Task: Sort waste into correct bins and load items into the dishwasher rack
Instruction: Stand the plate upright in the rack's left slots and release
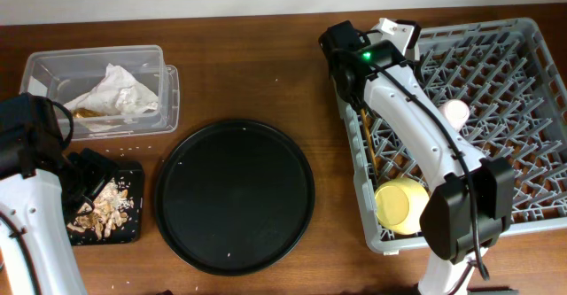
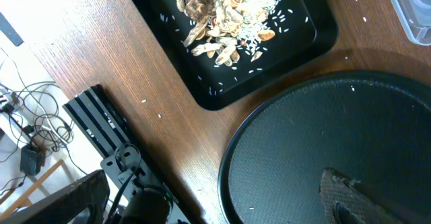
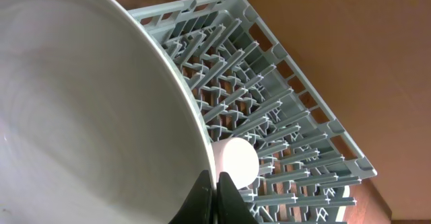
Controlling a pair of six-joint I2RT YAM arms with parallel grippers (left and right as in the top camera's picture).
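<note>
right gripper (image 3: 214, 183) pinched the plate (image 3: 81, 116) rim over the rack (image 3: 296, 116); left gripper (image 1: 89, 178) gaped wide above the scraps (image 1: 104, 208)

The wooden table (image 1: 266, 73) bears a clear box (image 1: 53, 69), rectangular tray (image 1: 135, 173), round tray (image 1: 235, 197) and grey rack (image 1: 523, 91).

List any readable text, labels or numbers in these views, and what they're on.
None readable in any view.
Clear box: no print legible from overhead.
Dishwasher rack, plate: no markings show.
Only sign: a green light on the right arm, no characters.
</note>
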